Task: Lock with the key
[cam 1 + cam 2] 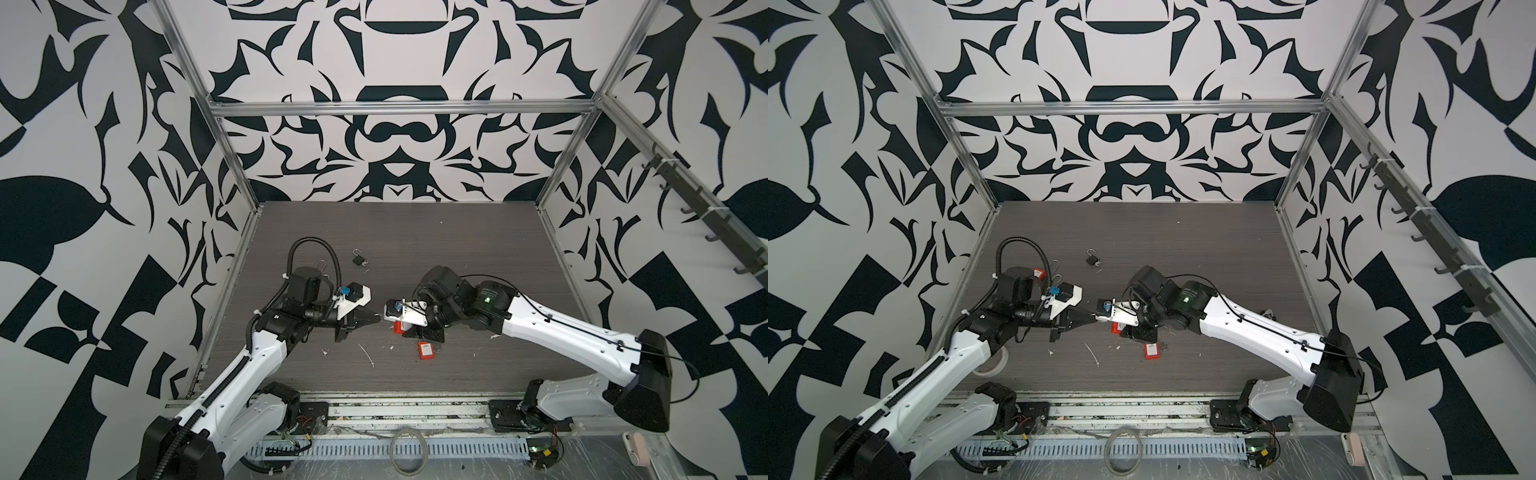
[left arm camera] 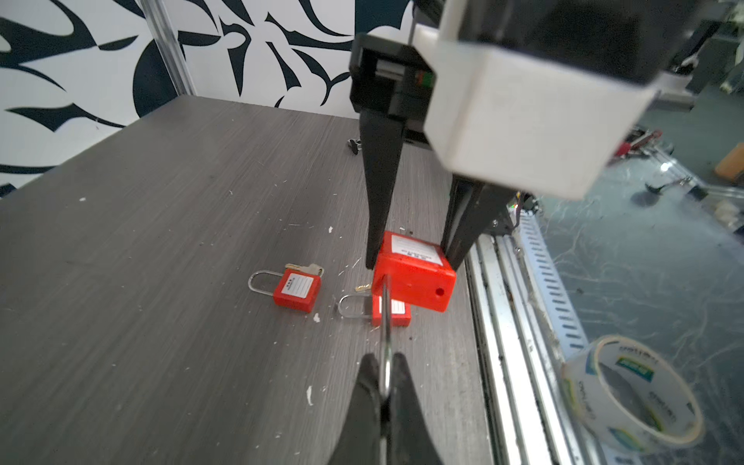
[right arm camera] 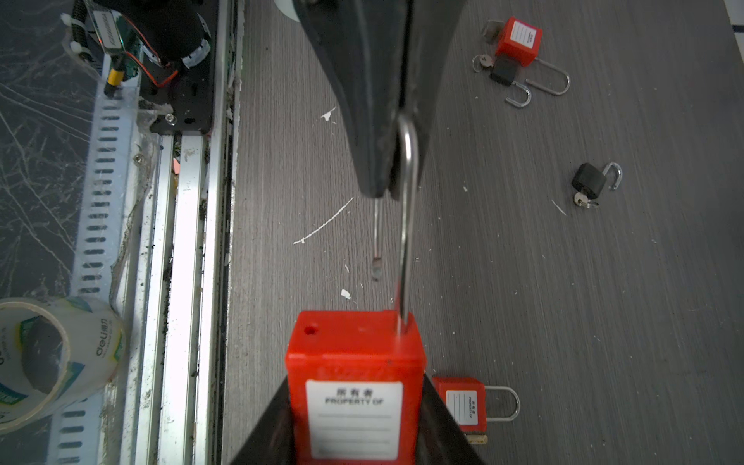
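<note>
My right gripper [image 3: 354, 406] is shut on the body of a red padlock [image 3: 354, 382], held above the table. Its steel shackle [image 3: 408, 201] is open: the free leg hangs clear of the hole in the body. My left gripper [image 2: 382, 370] is shut on the bend of that shackle [image 2: 386, 322]. In both top views the two grippers meet at mid-table, left gripper [image 1: 377, 319] against right gripper [image 1: 405, 328]. No key shows in the held padlock [image 2: 410, 277]. A brass key [image 3: 479, 439] sticks out of another red padlock [image 3: 463, 402] lying just below.
More padlocks lie on the table: a red padlock [image 2: 298, 290] with a silver key [image 2: 304, 269], a far red padlock [image 3: 519, 40], and a black padlock [image 1: 358, 259] with an open shackle. A tape roll [image 2: 632, 394] stands beyond the front rail [image 3: 189, 241].
</note>
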Robot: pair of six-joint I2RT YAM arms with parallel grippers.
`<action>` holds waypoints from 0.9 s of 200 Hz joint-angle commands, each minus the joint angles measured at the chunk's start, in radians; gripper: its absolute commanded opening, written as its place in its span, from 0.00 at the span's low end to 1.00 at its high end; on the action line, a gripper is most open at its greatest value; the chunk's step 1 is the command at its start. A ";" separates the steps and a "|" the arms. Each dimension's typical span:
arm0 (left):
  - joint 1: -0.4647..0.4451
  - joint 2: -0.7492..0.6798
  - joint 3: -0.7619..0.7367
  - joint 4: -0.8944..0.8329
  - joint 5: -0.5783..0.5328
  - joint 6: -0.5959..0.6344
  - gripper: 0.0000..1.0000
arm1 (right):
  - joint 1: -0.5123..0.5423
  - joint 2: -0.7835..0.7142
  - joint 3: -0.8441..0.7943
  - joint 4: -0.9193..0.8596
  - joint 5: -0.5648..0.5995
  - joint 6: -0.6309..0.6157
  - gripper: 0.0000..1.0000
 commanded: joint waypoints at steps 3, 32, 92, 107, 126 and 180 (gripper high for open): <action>-0.009 0.006 0.036 0.001 0.058 -0.005 0.00 | 0.005 -0.003 0.013 0.042 -0.012 -0.004 0.47; -0.015 0.009 0.046 0.015 0.076 -0.054 0.00 | 0.005 -0.015 0.013 0.045 0.011 0.009 0.69; -0.043 0.005 0.038 0.077 0.095 -0.121 0.00 | -0.006 -0.069 0.009 -0.066 0.040 -0.011 0.69; -0.060 0.004 0.034 0.092 0.091 -0.121 0.00 | -0.008 -0.068 0.012 -0.073 0.026 -0.012 0.67; -0.078 0.005 0.033 0.102 0.080 -0.120 0.00 | -0.006 -0.057 0.019 -0.076 0.001 -0.011 0.60; -0.096 0.002 0.024 0.127 0.076 -0.117 0.00 | -0.009 -0.045 0.032 -0.107 -0.047 -0.016 0.27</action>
